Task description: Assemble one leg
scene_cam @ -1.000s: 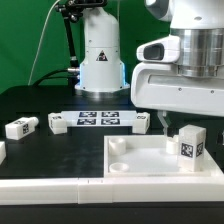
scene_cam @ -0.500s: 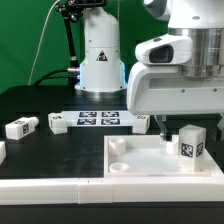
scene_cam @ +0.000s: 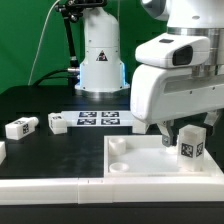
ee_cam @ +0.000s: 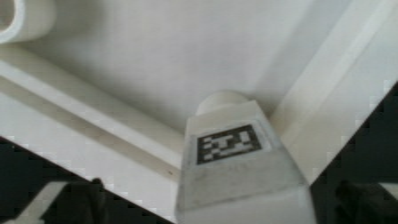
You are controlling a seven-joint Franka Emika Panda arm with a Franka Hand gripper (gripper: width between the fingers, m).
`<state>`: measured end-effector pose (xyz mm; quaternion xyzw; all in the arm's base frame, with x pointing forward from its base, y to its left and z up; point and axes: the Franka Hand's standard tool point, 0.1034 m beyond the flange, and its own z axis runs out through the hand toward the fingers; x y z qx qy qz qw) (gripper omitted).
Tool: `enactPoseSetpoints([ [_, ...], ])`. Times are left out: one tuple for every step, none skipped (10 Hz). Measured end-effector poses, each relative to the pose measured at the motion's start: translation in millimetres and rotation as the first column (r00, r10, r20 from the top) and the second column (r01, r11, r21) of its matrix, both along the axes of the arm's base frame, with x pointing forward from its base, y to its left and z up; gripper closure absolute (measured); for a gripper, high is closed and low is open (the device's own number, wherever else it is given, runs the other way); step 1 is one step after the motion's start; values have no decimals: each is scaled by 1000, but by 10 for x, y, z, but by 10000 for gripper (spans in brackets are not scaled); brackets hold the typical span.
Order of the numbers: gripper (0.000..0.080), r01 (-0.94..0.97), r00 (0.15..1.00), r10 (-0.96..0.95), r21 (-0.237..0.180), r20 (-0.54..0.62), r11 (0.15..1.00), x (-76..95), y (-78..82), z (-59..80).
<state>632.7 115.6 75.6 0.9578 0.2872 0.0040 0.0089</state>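
A white leg with a marker tag stands upright in the corner of the large white tray-like piece, at the exterior view's right. My gripper is open and hangs just over the leg's top, one finger on each side. In the wrist view the leg lies between my two dark fingertips, apart from both. Two more legs lie on the black table at the exterior view's left.
The marker board lies behind the tray-like piece. The robot's white base stands at the back. A low white edge runs along the table's front. Another white part shows at the left edge.
My gripper has turned nearly in place, and now sits over the upright leg. The leg and the other parts have not moved.
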Motion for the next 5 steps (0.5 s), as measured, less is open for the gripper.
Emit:
enactPoseSetpoints([
  [151, 2, 1000, -2, 0, 0, 1000, 0, -1, -1],
  [276, 3, 1000, -3, 0, 0, 1000, 0, -2, -1],
  [426, 3, 1000, -3, 0, 0, 1000, 0, -2, -1],
  [426, 26, 1000, -26, 1, 0, 1000, -1, -1, -2],
  [509, 42, 999, -42, 1, 0, 999, -1, -4, -4],
])
